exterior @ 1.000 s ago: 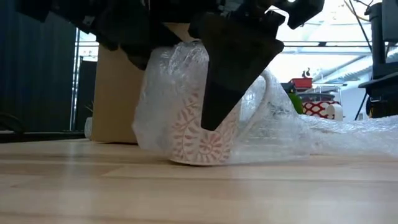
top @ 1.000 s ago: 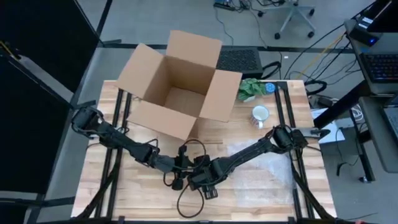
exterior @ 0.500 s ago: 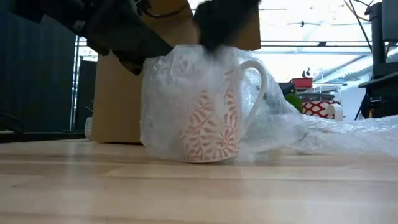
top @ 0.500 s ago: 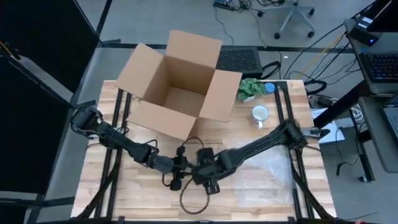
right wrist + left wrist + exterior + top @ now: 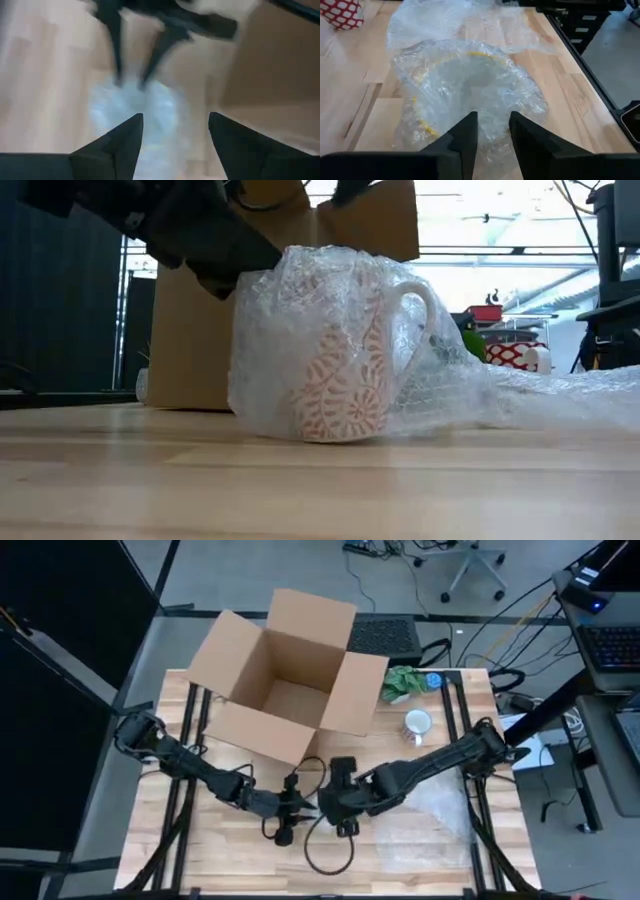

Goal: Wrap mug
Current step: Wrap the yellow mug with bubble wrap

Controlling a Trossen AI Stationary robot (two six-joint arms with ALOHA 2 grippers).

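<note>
The mug (image 5: pixel 345 370), white with a red pattern, stands upright on the table under clear bubble wrap (image 5: pixel 300 310) that trails off toward the table's right (image 5: pixel 440 802). My left gripper (image 5: pixel 492 131) comes down at the wrapped mug's top from the left, its fingers apart at the wrap. My right gripper (image 5: pixel 175 134) is open above the mug, touching nothing; only its tip shows in the low view (image 5: pixel 355 190). In the high view both grippers (image 5: pixel 300 808) (image 5: pixel 338 802) hide the mug. My left gripper is at the bubble wrap where it lies over the mug's rim (image 5: pixel 490 107), its two fingers apart. The fingers slant down from the table's left side. The mug stands on its base on the table, with the wrap draped slack around it.
An open cardboard box (image 5: pixel 290 675) stands at the far side of the table. A red-and-white patterned mug (image 5: pixel 418 724) and a green item (image 5: pixel 405 683) sit at the far right. A black cable loop (image 5: pixel 325 852) lies near the front edge.
My right gripper has risen from in front of the mug and drawn back toward the far edge. The mug, tilted a second ago, has settled upright on its base. The wrap now covers its front and top.
</note>
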